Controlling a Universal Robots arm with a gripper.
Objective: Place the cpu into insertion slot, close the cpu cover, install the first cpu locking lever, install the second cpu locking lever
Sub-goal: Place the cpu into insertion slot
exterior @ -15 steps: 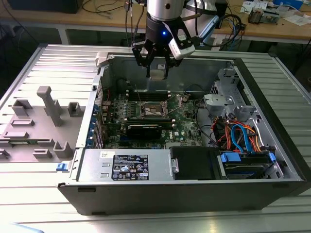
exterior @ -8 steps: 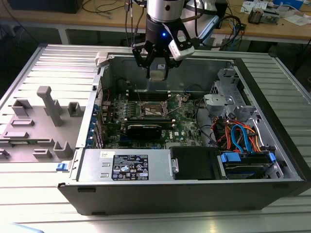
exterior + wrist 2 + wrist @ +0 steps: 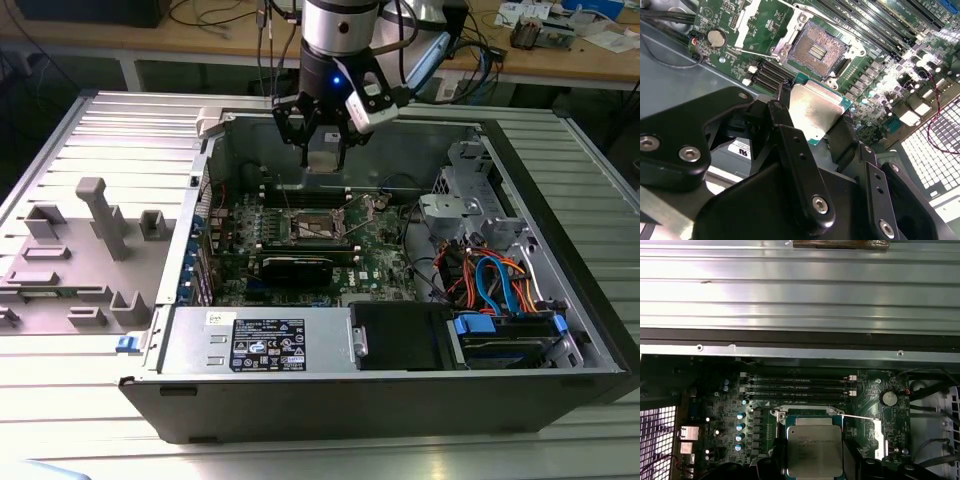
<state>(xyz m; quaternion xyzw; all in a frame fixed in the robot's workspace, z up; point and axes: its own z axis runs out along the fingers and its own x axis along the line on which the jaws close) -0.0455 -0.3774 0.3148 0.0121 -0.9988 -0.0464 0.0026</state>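
Observation:
My gripper (image 3: pixel 322 148) hangs over the open computer case, shut on the cpu (image 3: pixel 325 161), a flat square chip with a dull silver top. In the second wrist view the cpu (image 3: pixel 815 112) sits between the two black fingers (image 3: pixel 785 107), a short way above and to one side of the insertion slot (image 3: pixel 817 50). The slot is uncovered, showing its dark centre and silvery rim. The cpu cover (image 3: pixel 746 20) stands swung open beside it. A thin locking lever (image 3: pixel 757 53) sticks out free. In the first wrist view the cpu (image 3: pixel 815 452) hides most of the slot's rim (image 3: pixel 807 412).
The green motherboard (image 3: pixel 385 265) lies in the case, with memory slots (image 3: pixel 797 387) behind the socket. A black card (image 3: pixel 300 268), power supply (image 3: pixel 260 340) and drive bay with orange and blue cables (image 3: pixel 495 285) crowd the front and the exterior view's right. A grey fixture (image 3: pixel 95 235) stands outside.

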